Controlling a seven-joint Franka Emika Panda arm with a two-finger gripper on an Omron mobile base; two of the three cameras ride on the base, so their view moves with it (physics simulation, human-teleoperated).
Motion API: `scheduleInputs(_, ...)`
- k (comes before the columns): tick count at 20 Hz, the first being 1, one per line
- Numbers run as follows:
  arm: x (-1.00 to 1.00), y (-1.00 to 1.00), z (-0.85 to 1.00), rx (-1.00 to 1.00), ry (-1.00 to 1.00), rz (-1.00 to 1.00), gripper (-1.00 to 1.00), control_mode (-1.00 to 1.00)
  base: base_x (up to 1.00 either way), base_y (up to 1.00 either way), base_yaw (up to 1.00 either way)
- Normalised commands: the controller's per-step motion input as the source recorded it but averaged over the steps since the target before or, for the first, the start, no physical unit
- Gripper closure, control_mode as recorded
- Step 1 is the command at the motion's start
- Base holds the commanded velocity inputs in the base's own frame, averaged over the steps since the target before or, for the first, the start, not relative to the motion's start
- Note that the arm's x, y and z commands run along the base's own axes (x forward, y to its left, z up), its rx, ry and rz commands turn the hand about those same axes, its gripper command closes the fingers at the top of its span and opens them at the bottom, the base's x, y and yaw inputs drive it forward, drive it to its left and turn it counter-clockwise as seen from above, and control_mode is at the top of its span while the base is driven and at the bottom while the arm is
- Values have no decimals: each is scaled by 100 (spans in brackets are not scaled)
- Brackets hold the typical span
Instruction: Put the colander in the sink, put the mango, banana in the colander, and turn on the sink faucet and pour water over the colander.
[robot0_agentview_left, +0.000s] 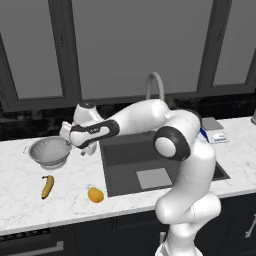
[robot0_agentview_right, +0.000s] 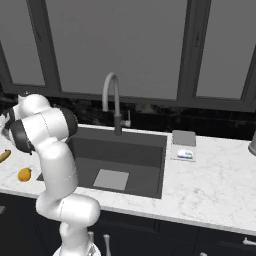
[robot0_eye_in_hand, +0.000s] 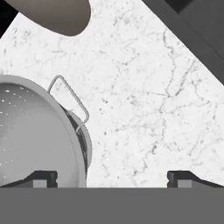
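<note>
In the left base view, the nearest things lie on the white marbled surface (robot0_agentview_left: 30, 200) at the lower left of the frame: the banana (robot0_agentview_left: 47, 186) and, to its right, the mango (robot0_agentview_left: 95, 194), well apart from each other and both near the front edge. Behind them, at middle left, stands the colander (robot0_agentview_left: 50, 151), upright on the surface, with nothing in it. The gripper (robot0_agentview_left: 79, 148) hangs just at the colander's right rim, at the end of the white arm that reaches across from the lower right.

In the hand view the jaws stand wide open, one fingertip (robot0_eye_in_hand: 41, 178) at the lower left in front of the colander's wall and the other at the lower right over bare surface; the colander's wire side handle sits between them, higher in the frame, and nothing is gripped.

To the right of the colander, at the centre of the left base view, the sink (robot0_agentview_left: 125, 155) lies sunk in the surface, with a lighter square at its bottom. Farthest back, at upper centre, the sink faucet (robot0_agentview_left: 155, 85) arches over the sink's rear edge, in front of the dark windows (robot0_agentview_left: 135, 45).
</note>
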Motion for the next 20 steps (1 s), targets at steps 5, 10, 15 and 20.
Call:
scheduleInputs(5, 14, 13, -21, 0, 1, 0, -100, -100, 0, 0, 0)
scheduleInputs(10, 11, 6, -23, 0, 0, 0, -100, -100, 0, 0, 0)
scheduleInputs(15, 15, 10, -21, 0, 0, 0, -100, -100, 0, 0, 0)
scheduleInputs(20, 20, 10, -20, 0, 0, 2, -100, -100, 0, 0, 0)
